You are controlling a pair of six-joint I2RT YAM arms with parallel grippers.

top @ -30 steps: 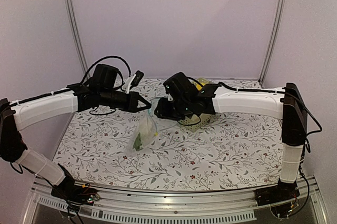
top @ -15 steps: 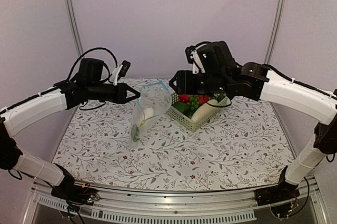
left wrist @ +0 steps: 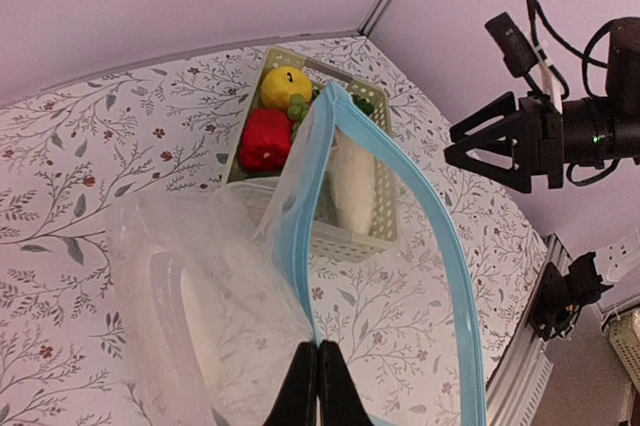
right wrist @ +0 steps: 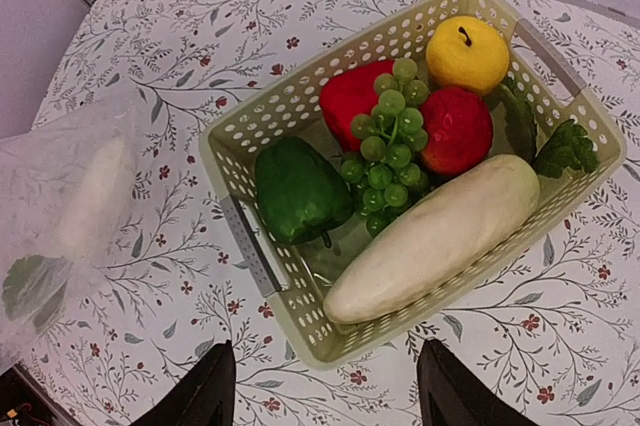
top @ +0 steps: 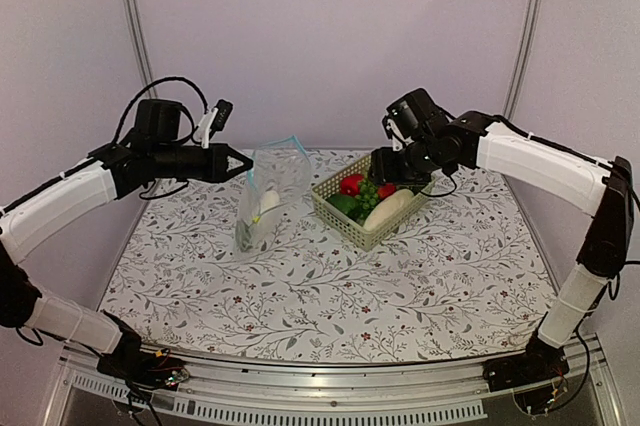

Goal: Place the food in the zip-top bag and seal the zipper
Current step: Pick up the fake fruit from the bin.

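Observation:
My left gripper (top: 240, 163) is shut on the light-blue zipper edge of the see-through zip-top bag (top: 270, 191) and holds it up, its bottom on the table. The bag's mouth gapes open in the left wrist view (left wrist: 200, 306), where the zipper (left wrist: 430, 216) curves away from my shut fingertips (left wrist: 318, 351). A white piece (right wrist: 95, 196) and a green leafy piece (right wrist: 25, 286) lie in the bag. My right gripper (top: 398, 168) is open and empty above the pale green basket (right wrist: 240, 206). The basket holds a yellow apple (right wrist: 467, 53), red pieces (right wrist: 457, 131), grapes (right wrist: 393, 141), a green pepper (right wrist: 297, 189) and the long white radish (right wrist: 435, 236).
The basket (top: 345, 226) stands right of the bag at the back middle of the flower-patterned table. Purple walls with metal posts close in the back and sides. A green leaf (right wrist: 565, 149) lies in the basket's right corner.
My left gripper has lifted the bag's edge up and drawn it left. My right gripper has let go of the bag, swung up and right, and now hovers over the basket.

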